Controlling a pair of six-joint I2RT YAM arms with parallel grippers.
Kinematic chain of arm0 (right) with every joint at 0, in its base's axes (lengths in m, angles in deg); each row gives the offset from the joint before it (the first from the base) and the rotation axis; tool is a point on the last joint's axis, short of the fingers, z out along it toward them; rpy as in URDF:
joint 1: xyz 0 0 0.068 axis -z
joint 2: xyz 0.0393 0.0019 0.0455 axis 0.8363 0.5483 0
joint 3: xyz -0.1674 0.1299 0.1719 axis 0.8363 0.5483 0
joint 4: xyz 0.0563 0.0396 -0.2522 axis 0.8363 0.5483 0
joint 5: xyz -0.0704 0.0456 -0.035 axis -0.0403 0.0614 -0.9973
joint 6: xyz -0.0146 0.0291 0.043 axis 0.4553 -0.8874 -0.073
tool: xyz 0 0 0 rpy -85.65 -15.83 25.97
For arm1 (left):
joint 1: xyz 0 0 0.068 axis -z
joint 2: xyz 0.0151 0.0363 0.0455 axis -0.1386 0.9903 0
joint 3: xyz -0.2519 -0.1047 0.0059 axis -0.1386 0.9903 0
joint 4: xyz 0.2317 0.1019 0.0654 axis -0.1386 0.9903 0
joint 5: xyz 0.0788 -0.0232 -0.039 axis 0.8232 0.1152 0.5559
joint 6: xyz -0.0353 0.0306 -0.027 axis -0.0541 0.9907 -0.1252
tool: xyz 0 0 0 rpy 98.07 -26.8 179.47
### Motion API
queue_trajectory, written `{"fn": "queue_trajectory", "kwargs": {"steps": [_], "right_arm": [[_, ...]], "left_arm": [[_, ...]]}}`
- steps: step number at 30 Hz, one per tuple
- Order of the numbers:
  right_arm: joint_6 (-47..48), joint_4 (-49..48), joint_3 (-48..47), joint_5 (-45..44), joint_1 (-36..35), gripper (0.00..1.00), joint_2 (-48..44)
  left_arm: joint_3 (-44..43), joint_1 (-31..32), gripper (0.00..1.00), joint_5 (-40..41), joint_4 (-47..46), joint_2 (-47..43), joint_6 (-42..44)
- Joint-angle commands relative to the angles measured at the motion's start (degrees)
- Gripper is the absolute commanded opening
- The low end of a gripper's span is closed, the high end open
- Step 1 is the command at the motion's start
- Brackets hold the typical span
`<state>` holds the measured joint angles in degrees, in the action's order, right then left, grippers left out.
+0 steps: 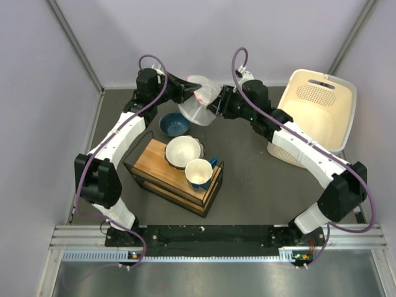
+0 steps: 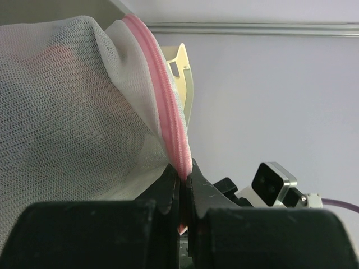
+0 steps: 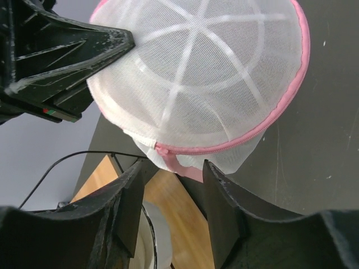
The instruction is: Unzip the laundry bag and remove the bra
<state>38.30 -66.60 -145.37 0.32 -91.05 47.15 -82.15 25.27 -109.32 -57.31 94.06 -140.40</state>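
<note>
Now: left gripper pinched tight on the pink zipper trim of the laundry bag | right gripper jaws apart, zipper end hanging at the gap between them | bag held aloft between both grippers, just beyond the blue bowl.

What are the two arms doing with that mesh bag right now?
Left gripper shut on pink trim of laundry bag. Right gripper open beside zipper. Bag looks zipped, bra unseen. Nothing blocking.
</note>
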Motion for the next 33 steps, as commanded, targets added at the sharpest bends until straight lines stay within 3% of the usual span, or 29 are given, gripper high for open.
{"fn": "queue_trajectory", "kwargs": {"steps": [1,22,28,30,33], "right_arm": [[1.2,-2.3,1.0,-3.7,-2.2,0.47,-5.0],[1.4,-3.1,-2.7,-1.2,-3.0,0.32,0.4],[1.2,-3.3,-2.8,-2.3,-3.0,0.24,0.1],[1.2,-3.3,-2.2,-3.7,-3.0,0.16,-0.7],[1.3,-3.3,-1.5,-4.8,-3.0,0.15,-1.3]], "left_arm": [[-0.5,-0.2,0.0,0.2,-3.3,-3.7,1.0],[-1.1,-0.2,0.0,0.1,-2.5,-3.9,1.3],[-1.1,-0.2,0.0,0.0,-2.5,-3.9,1.3],[-1.1,-0.2,0.0,0.0,-2.6,-3.9,1.3],[-1.1,-0.2,0.0,-0.1,-2.6,-3.9,1.3]]}}
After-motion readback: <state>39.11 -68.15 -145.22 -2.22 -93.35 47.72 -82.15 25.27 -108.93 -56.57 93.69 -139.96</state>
